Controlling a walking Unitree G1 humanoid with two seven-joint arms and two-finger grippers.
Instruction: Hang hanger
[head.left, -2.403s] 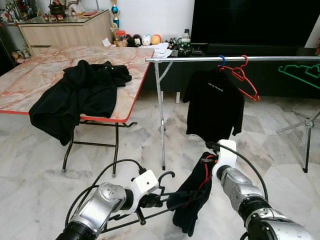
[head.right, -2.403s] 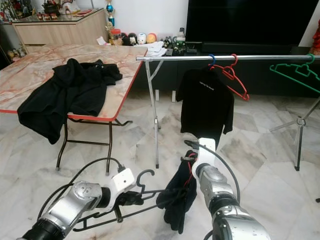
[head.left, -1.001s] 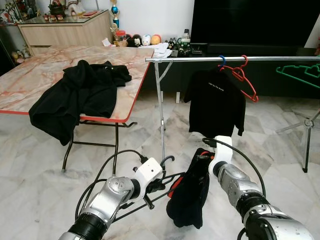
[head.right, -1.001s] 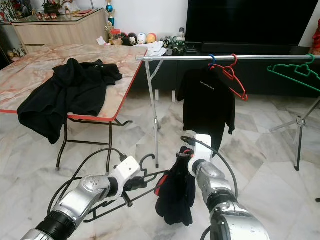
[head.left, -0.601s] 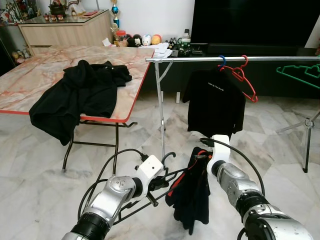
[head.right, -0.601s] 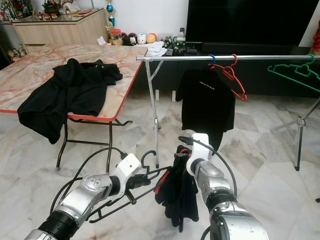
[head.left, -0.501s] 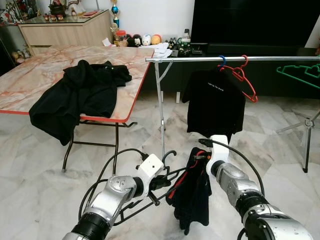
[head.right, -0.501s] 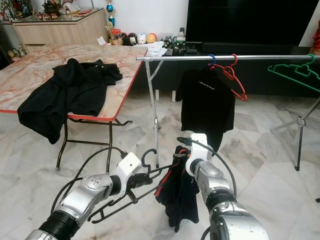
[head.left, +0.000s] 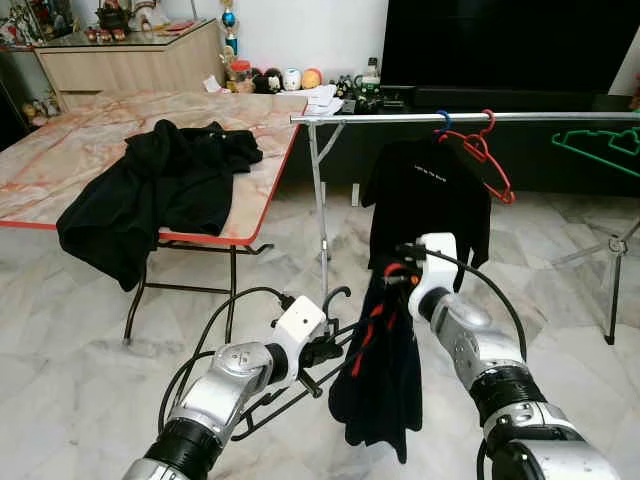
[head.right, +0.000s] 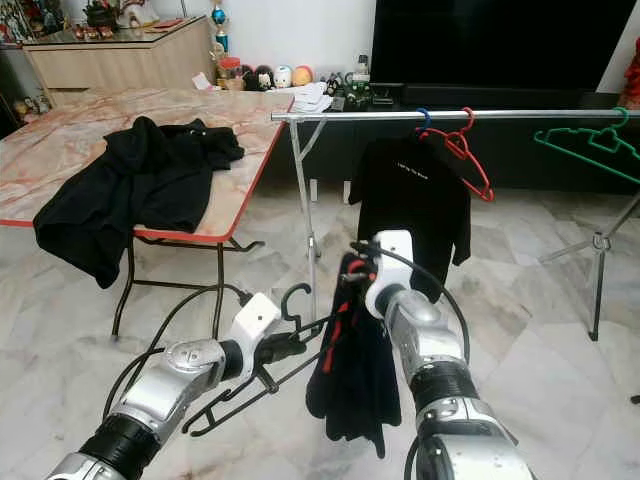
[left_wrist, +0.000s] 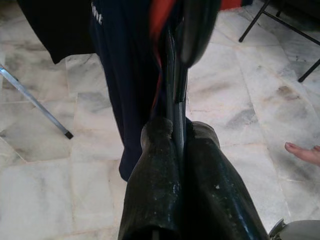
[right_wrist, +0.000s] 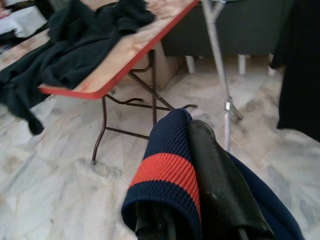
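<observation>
While rail (head.left: 400, 117) stands ahead, black shirt (head.left: 430, 200) hangs there.

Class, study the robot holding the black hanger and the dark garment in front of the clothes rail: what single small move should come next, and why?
Probably pull the garment's opening over the hanger: the left claw grips the black hanger, and the right claw pinches the dark garment, both well below the rail. The garment must be on the hanger before hanging.

Left hand (head.left: 322, 350) clamped on black hanger (head.left: 300, 385), right hand (head.left: 398, 268) gripping dark garment (head.left: 380, 370) hanging from it.
</observation>
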